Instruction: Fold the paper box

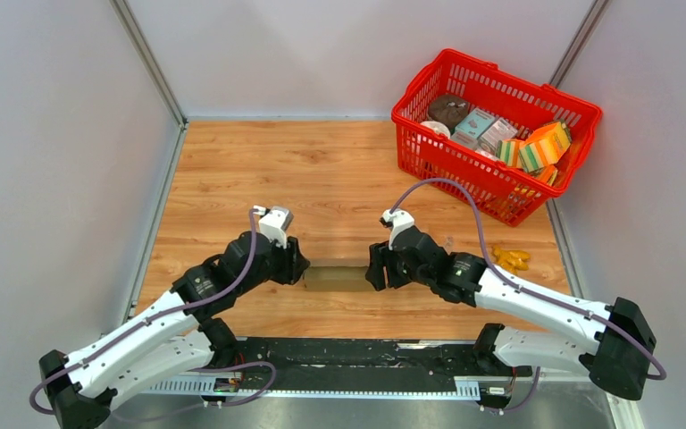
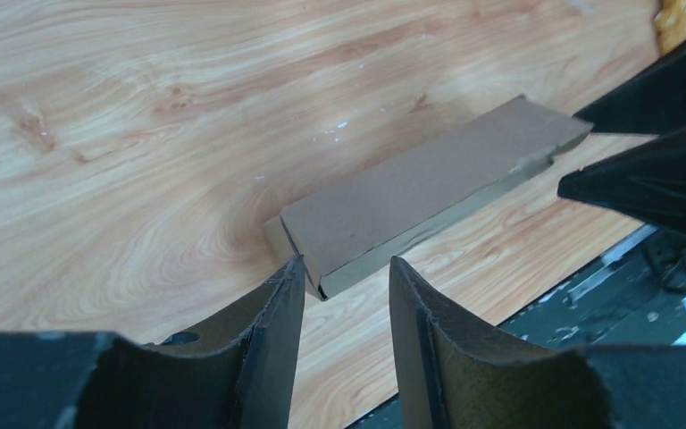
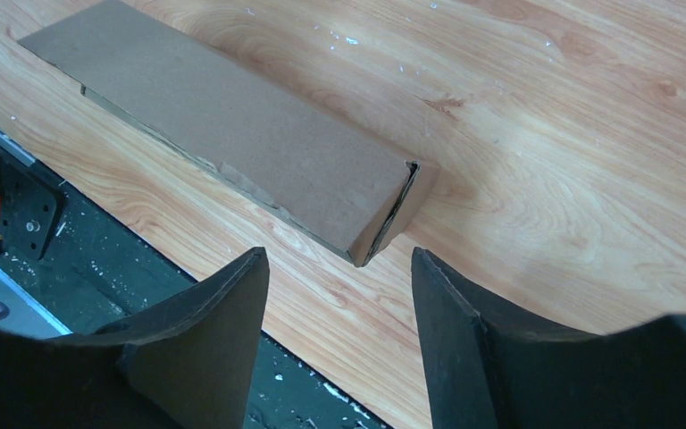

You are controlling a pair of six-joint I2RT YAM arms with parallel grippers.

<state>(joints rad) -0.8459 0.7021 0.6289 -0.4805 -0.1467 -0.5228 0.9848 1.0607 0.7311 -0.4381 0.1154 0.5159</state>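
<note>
Brown box (image 1: 335, 277) separates left gripper (image 1: 302, 268) from right gripper (image 1: 373, 266).

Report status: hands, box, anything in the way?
Left hand and right hand open, one at each end of box. Box flat on table, unheld. Nothing blocking; basket far right.

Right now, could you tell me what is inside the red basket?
The red basket holds teal boxes, striped orange-green packages and a dark round item; anything beneath them is covered.
</note>
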